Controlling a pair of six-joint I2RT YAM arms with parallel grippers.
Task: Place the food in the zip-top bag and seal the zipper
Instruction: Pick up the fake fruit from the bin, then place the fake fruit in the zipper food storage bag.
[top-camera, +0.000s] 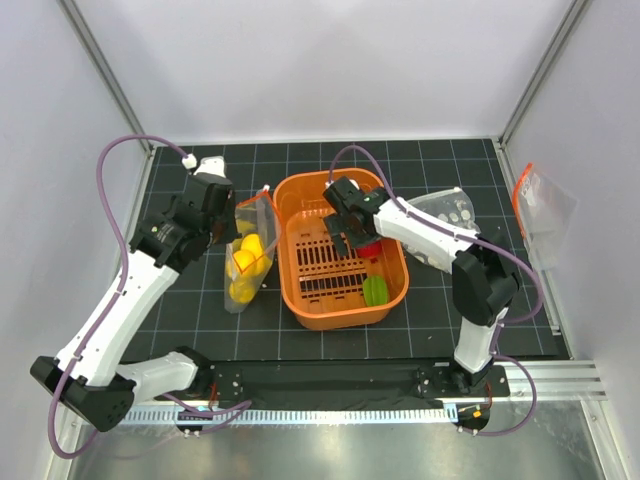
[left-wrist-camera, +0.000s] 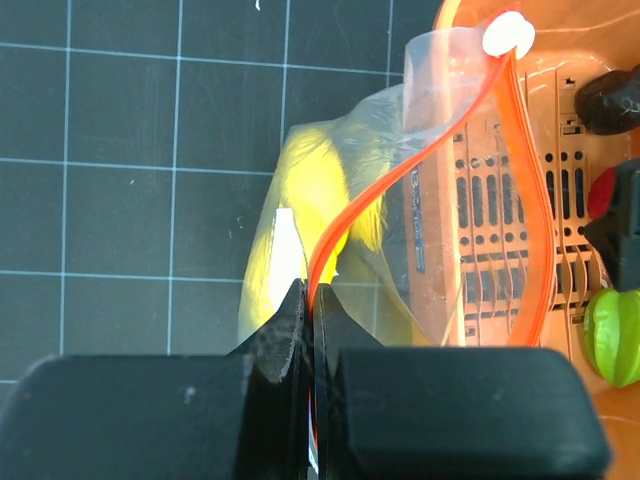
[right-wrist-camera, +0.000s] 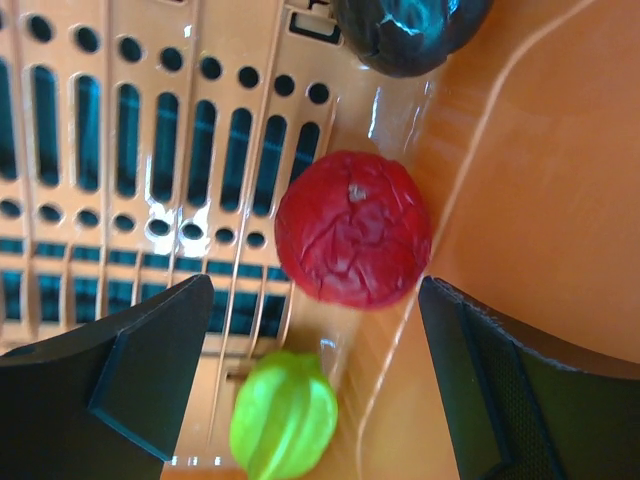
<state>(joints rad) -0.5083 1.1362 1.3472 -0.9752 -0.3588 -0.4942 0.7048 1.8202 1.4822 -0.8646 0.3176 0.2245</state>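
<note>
Left tool (left-wrist-camera: 311, 305): jaws closed, pinching the zipper (left-wrist-camera: 340, 225) at one end of the zip-top bag (top-camera: 248, 262). Judged purpose: to hold one lip up so the mouth gapes toward the basket.

Right tool (right-wrist-camera: 312, 300): jaws spread wide, straddling the red fruit (right-wrist-camera: 352, 228) without touching it. Judged ready to close on it.

Zip-top bag: lies on the bench (top-camera: 180, 330) left of centre, just beside the left wall of the orange basket (top-camera: 330, 177), mouth toward the far edge, raised lip overlapping the basket rim.

Contents: several yellow fruits (left-wrist-camera: 310, 180) inside.

Orange basket: bench centre. Holds the red fruit, a green fruit (right-wrist-camera: 285, 415) and a dark purple piece (right-wrist-camera: 410, 35), all near its right wall.

Zipper: unsealed, bowed open.

Task status, judged: three pieces remain outside the bag; sealing not yet begun.
</note>
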